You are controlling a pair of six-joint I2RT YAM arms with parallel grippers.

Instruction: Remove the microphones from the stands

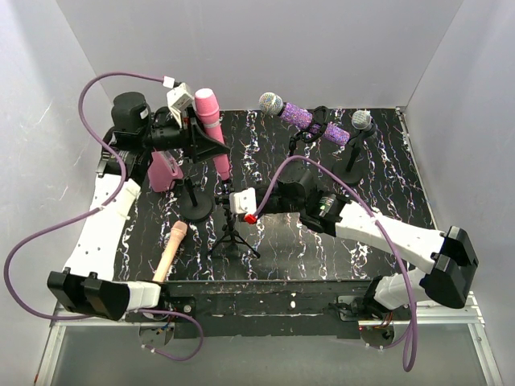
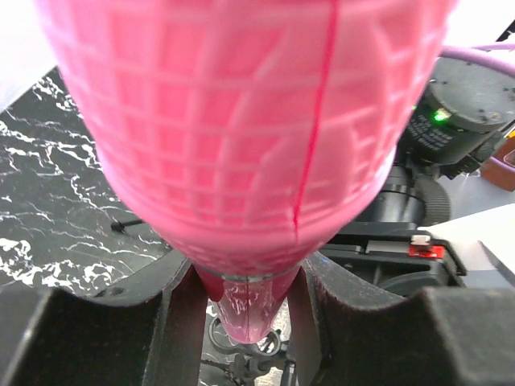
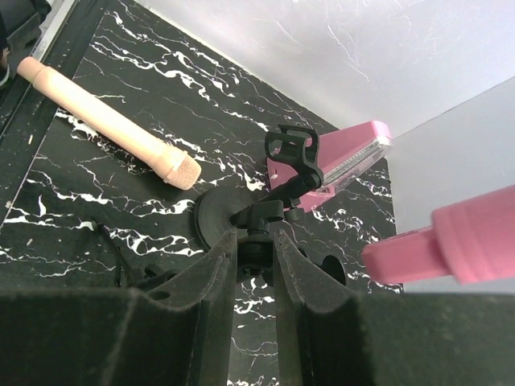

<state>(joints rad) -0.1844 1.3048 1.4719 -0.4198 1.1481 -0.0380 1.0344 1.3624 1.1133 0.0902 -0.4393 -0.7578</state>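
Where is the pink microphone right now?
Top view, back left: the pink microphone is held in the left gripper, up in the air and clear of the empty clip on the stand gripped by the right gripper.

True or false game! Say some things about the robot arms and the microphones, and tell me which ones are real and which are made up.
1. The left gripper is holding the pink microphone. True.
2. The clip in front of the right gripper has a microphone in it. False: the clip is empty.
3. The peach microphone lies flat on the table. True.
4. The purple glittery microphone lies on the table too. False: it sits up in a holder at the far side.
5. The right gripper is wide open in the air. False: its fingers are closed around the stand.
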